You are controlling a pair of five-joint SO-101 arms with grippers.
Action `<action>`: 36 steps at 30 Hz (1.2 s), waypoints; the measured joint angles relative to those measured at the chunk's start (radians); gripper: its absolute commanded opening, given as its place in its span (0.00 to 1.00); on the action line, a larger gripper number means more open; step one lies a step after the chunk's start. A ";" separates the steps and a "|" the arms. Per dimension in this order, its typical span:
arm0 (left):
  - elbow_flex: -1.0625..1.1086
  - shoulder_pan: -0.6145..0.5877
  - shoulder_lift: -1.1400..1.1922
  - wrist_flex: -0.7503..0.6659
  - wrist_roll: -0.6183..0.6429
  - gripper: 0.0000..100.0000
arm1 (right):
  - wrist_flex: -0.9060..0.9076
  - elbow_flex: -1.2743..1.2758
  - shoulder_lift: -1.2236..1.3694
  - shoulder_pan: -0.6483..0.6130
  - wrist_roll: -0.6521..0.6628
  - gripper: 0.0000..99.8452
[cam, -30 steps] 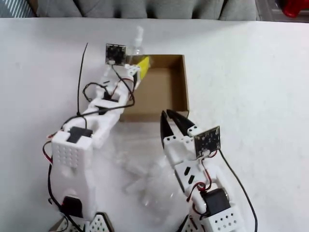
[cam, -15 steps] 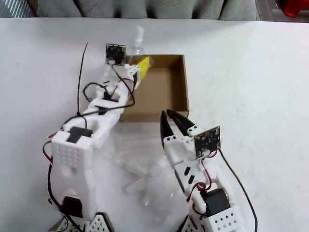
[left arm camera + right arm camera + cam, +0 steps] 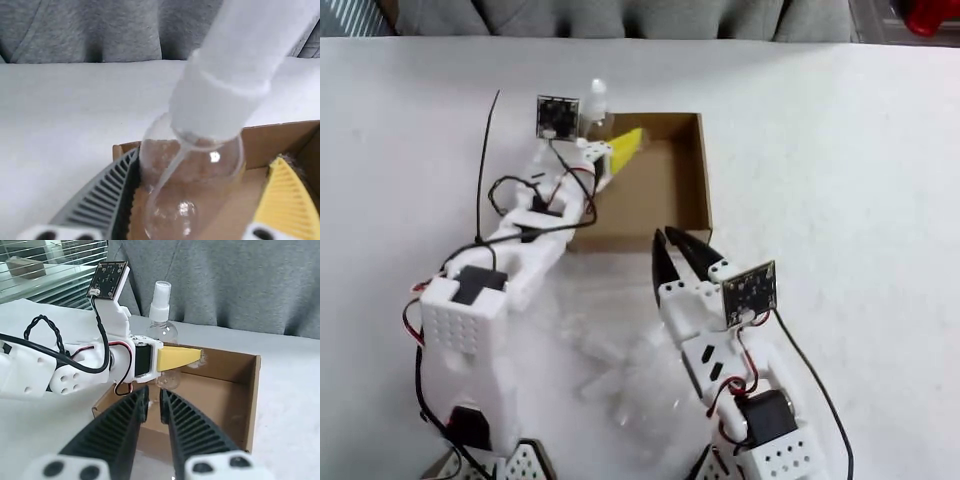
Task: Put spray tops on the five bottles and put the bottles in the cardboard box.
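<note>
Nearest, on the white table (image 3: 840, 150), between the two arm bases: a loose pile of clear bottles (image 3: 610, 372), lying on their sides, too jumbled to count.

Just past the pile, at the end of the right arm: the right tool (image 3: 664, 236). Black ribbed fingers (image 3: 192, 430) drawn almost together, a thin slit left between them, clenched on nothing. Points straight at the box, tips at its near wall in the high view.

Beyond that, an open brown cardboard box (image 3: 703, 170), sitting flat on the table near the middle.

Along the box's left side, the left arm, stretched out to the far left corner. At that corner, the left tool (image 3: 205, 165): one yellow finger (image 3: 625, 146), one grey finger (image 3: 107, 192), spread open around a round clear bottle (image 3: 162, 332). Close to upright, leaning a little. White spray top (image 3: 161, 299) already on the neck, thin tube running down inside the glassy body. Lower part of the bottle just inside the box's far left corner, cardboard wall right behind it in the left wrist view. Impossible to tell whether the base touches the box floor.

Farthest, the far edge of the table, with a red object (image 3: 932, 15) at the far right corner.
</note>
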 measured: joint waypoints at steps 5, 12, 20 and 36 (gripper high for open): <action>0.000 0.000 0.000 0.000 0.000 0.37 | 0.000 0.012 -0.002 0.000 0.000 0.02; 0.000 0.000 0.000 0.000 0.000 0.37 | 0.000 0.014 -0.002 0.000 0.000 0.02; 0.071 0.000 -0.087 0.044 0.000 0.37 | 0.000 0.014 -0.003 0.000 0.000 0.02; 0.284 -0.029 -0.322 0.063 -0.005 0.37 | 0.000 0.014 -0.003 0.000 0.000 0.02</action>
